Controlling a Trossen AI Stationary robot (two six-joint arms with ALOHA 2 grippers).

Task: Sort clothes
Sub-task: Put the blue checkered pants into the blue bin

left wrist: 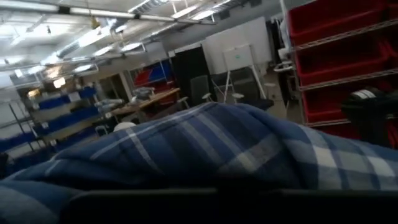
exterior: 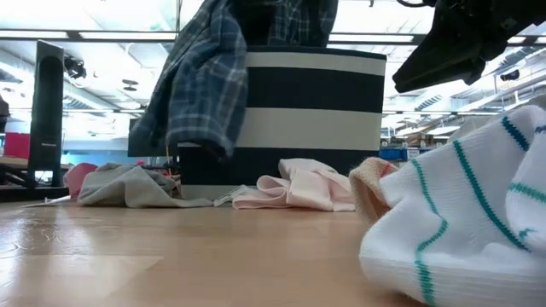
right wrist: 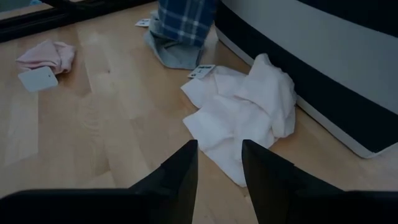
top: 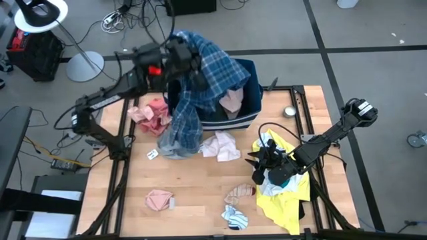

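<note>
Wooden table, clothes scattered across it. Navy bin with white band at far centre of table. Blue plaid shirt draped over bin's left rim, tail hanging down to table on bin's left near side; held up at its top by left gripper above bin's far-left corner. Left fingers hidden behind cloth in left wrist view, but gripper is shut on the shirt. Pale pink piece inside bin, right of plaid shirt.

Yellow shirt at right near side, lying under right arm, with a white and light-blue piece on its far end. Right gripper low over table, just left of yellow shirt, fingers spread apart, nothing between them. White garment crumpled near centre, just near of bin, ahead of right fingers.

Pink garment left of bin, touching plaid tail. Grey cloth under plaid tail. Smaller pink piece at near left. Pink striped piece near centre. White sock with teal stripes at near edge, close to low camera.
</note>
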